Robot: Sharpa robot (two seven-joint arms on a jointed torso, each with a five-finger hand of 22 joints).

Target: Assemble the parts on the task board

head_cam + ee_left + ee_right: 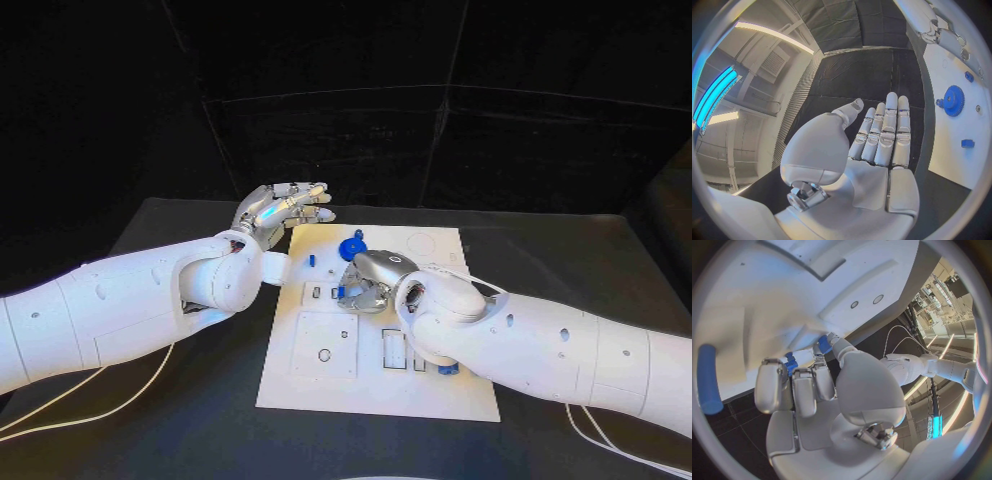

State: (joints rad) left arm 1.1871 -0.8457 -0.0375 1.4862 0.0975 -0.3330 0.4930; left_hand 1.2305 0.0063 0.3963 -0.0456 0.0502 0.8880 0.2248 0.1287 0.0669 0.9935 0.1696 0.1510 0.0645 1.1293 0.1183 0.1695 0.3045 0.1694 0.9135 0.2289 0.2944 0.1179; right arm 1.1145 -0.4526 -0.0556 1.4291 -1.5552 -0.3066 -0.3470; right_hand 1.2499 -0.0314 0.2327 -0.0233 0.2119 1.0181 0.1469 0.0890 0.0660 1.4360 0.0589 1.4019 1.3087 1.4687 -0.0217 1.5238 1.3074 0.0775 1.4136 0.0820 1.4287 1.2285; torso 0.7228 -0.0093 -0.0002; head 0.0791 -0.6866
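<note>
The flat white rectangular task board (378,375) lies in the middle of the black surface (173,430). A round blue toothed gear (352,249) rests on its far part, and a small blue cylindrical peg (450,369) near its right edge. The right hand (374,281) hovers above the board, its fingers (795,390) curled, pinching a small blue piece (791,362). The left hand (280,208) hovers off the board's far left corner, fingers (889,132) straight and pressed together, holding nothing.

Curling right hand (817,390) over white task board (786,290), fingers (804,390) pinching small blue part (824,344) above the board. Lying nearby on the board: blue cylindrical peg (707,377). Reaching in beyond: left arm (926,367).
</note>
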